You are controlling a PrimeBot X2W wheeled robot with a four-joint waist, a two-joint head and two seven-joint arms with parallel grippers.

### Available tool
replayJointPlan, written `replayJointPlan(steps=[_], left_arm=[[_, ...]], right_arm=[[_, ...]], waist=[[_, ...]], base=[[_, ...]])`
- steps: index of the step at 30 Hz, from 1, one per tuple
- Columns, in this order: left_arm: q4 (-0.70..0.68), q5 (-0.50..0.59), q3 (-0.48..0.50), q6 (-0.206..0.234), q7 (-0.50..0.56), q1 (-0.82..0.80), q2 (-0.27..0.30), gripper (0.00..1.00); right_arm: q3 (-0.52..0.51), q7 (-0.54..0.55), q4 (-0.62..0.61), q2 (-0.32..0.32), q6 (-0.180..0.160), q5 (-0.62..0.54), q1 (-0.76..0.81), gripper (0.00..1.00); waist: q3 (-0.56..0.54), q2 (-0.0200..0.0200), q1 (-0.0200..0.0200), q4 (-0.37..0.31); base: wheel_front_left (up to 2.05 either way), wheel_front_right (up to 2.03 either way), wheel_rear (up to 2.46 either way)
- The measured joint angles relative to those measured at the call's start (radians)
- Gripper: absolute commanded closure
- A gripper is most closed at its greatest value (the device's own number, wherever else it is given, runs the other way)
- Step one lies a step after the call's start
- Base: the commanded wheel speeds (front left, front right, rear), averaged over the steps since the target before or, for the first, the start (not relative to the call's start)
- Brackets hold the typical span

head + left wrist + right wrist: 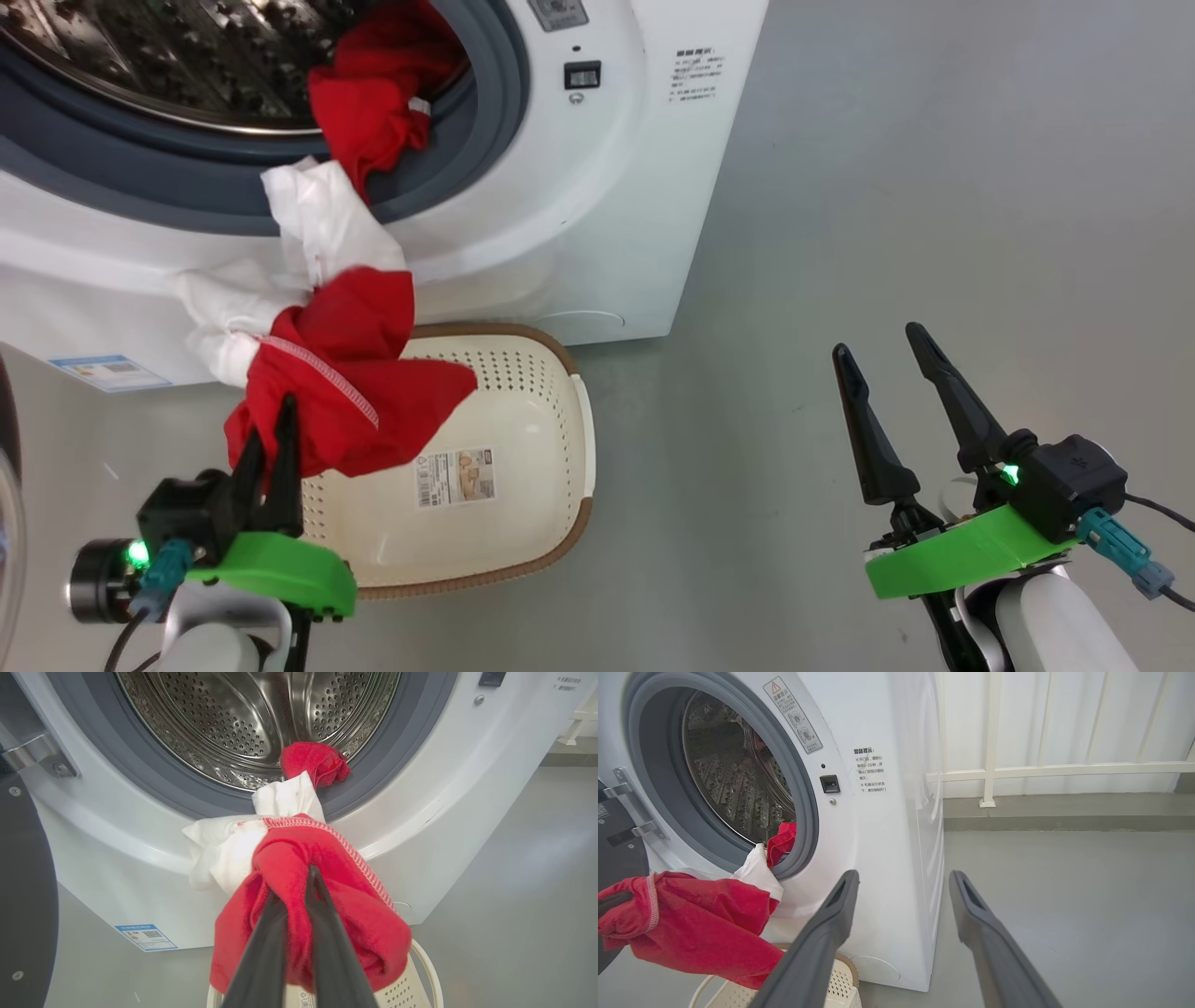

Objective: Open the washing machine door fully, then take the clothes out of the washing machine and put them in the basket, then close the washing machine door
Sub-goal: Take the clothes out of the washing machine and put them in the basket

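Risk one: snagging the clothes [345,392] on the gasket [467,177] of the washing machine [597,233]. Gripped by one red fold only. Strung from there up to the front lip of the washing machine, with a separate red piece inside at the lower right of the opening. If pulled hard or sideways: likely to go taut at the white part, slip out of the grip, or catch on the gasket.

Risk two: missing the basket [523,420], parked on the floor [840,233] at the foot of the washing machine. If released early: likely to drape over the rim or land on the floor in front of the washing machine.

Risk three: clipping the washing machine door [23,896], swung open at the left of the washing machine, close to the left arm.

Left fingers [327,942]: closed tight on the red fold, in front of the washing machine and below its opening. Wrapped in fabric at both tips, with more hanging beneath.

Right fingers [985,933]: spread wide, holding nothing, off past the right front corner of the washing machine, well apart from the clothes.
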Motion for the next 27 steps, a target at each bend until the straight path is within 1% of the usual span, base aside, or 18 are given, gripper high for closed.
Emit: replayJointPlan(steps=[5,8,14,18,19,27], left_arm=[[0.15,-0.008,-0.004,-0.035,-0.023,-0.067,-0.031,1.0],[0.222,-0.01,-0.001,-0.041,-0.027,-0.104,-0.046,1.0],[0.338,-0.008,0.007,-0.079,-0.032,-0.162,-0.063,1.0],[0.408,0.0,0.022,-0.1,-0.032,-0.188,-0.083,1.0],[0.408,0.0,0.022,-0.1,-0.032,-0.188,-0.083,1.0],[0.563,0.007,0.048,-0.168,-0.032,-0.241,-0.11,1.0]], right_arm=[[-0.001,0.0,0.0,0.0,0.0,0.0,-0.001,0.0],[0.0,0.0,0.0,0.0,0.0,0.0,-0.006,0.0],[-0.003,0.0,-0.01,0.0,0.0,0.0,-0.027,0.0],[-0.004,0.0,-0.015,0.0,0.0,0.0,-0.038,0.0],[-0.004,0.0,-0.015,0.0,0.0,0.0,-0.038,0.0],[-0.004,0.0,-0.015,0.0,0.0,0.0,-0.041,0.0]], waist=[[0.023,0.0,0.0,-0.005],[0.039,0.0,0.0,-0.008],[0.073,0.0,0.0,-0.015],[0.097,0.0,0.0,-0.02],[0.097,0.0,0.0,-0.02],[0.13,0.0,0.0,-0.035]], base=[[0.0,0.0,0.0],[0.0,0.0,0.0],[0.0,0.0,0.0],[0.0,0.0,0.0],[0.0,0.0,0.0],[0.0,0.0,0.0]])
